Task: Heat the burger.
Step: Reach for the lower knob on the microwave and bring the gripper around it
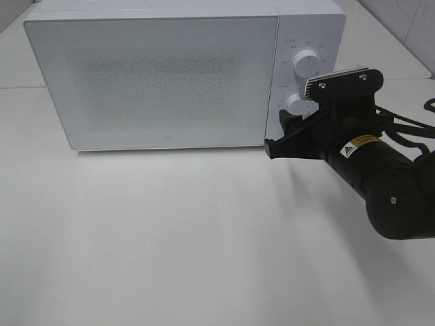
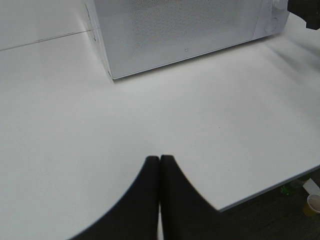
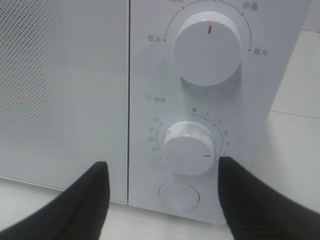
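Observation:
The burger is out of view; no frame shows it. The white microwave [image 1: 156,75] stands at the back of the table with its door shut, and the dotted door panel [image 3: 60,80] hides the inside. My right gripper [image 1: 280,134] is open just in front of the control panel, its two black fingers on either side of the lower timer knob [image 3: 189,147] without touching it. That knob's red mark points away from zero. My left gripper [image 2: 159,159] is shut with nothing in it, low over the bare table and well in front of the microwave [image 2: 175,35].
The upper power knob [image 3: 206,47] sits above the timer knob, and a round door button [image 3: 178,194] below it. The white table [image 1: 170,238] stretches out in front of the microwave. Its edge [image 2: 260,192] shows in the left wrist view, with a cup [image 2: 314,204] on the floor beyond.

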